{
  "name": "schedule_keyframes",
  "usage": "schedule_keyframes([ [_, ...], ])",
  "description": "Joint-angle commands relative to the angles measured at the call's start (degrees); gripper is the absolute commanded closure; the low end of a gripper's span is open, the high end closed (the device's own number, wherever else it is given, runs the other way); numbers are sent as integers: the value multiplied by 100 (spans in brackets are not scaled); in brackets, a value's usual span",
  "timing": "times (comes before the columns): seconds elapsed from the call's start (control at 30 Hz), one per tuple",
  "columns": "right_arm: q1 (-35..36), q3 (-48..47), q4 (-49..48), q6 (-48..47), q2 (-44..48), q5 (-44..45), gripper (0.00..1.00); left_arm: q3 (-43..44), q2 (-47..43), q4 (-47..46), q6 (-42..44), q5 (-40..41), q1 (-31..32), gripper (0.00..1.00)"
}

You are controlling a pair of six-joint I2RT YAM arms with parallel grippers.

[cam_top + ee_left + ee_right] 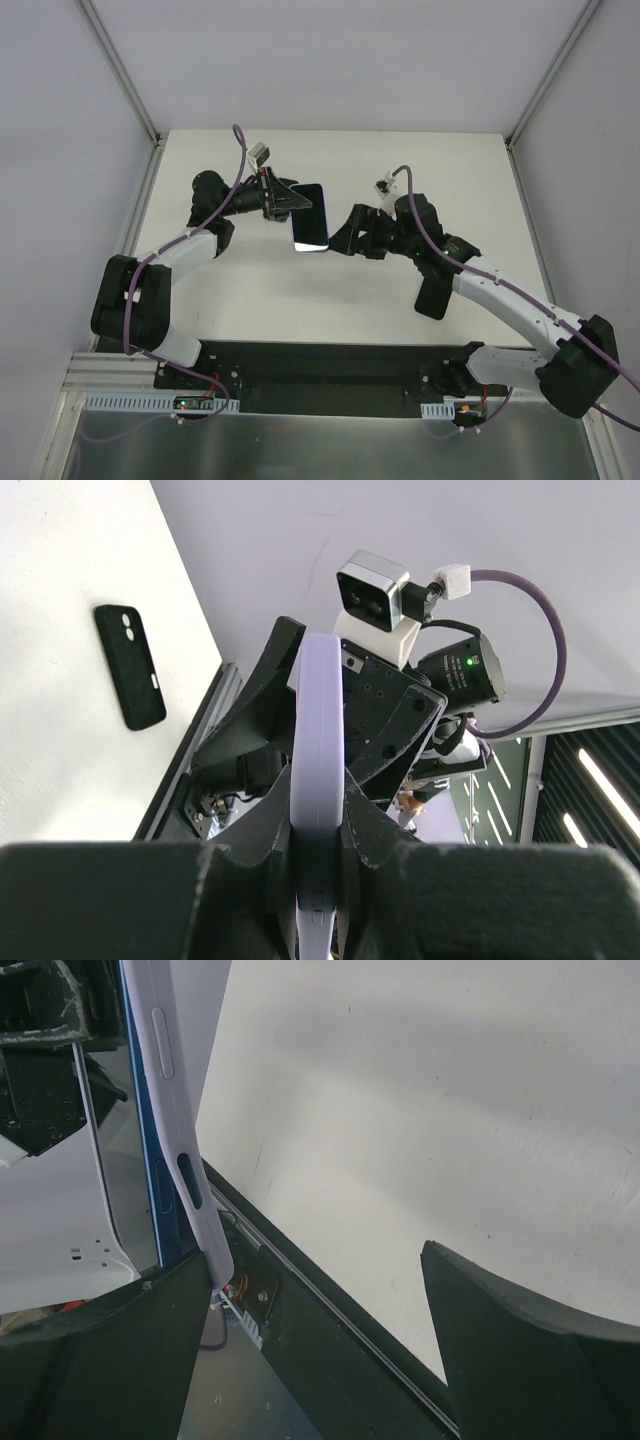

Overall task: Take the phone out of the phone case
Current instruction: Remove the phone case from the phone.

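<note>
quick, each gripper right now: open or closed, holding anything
left gripper: closed, holding the phone
right gripper: open, holding nothing

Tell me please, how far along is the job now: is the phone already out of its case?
Not yet, it seems: the phone is not clear of its lavender case, and the black case on the table is another one. In hand: the left gripper is shut on the phone, and the right gripper is open beside it, holding nothing. Left: to get the phone out of its case.

White table (250, 300), pale walls (330, 60), aluminium corner posts (120, 70).
</note>
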State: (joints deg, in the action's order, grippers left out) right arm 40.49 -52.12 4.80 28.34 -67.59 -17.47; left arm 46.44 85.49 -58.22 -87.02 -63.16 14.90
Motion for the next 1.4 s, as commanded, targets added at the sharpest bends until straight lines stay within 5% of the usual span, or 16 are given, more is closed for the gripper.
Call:
schedule_keyframes([
  [0.0,64,17,-769,303,-184,-203,13,208,-209,-638,-350,40,154,100],
  [0.5,12,756,-5294,3037,-1142,-934,13,41,-165,-841,-438,40,154,100],
  [0.97,-94,115,-6166,3898,-1678,-792,21,-451,-402,-815,-211,75,154,100],
  [1.37,55,-632,-7511,4874,-2706,-906,53,-846,-964,689,967,260,277,100],
])
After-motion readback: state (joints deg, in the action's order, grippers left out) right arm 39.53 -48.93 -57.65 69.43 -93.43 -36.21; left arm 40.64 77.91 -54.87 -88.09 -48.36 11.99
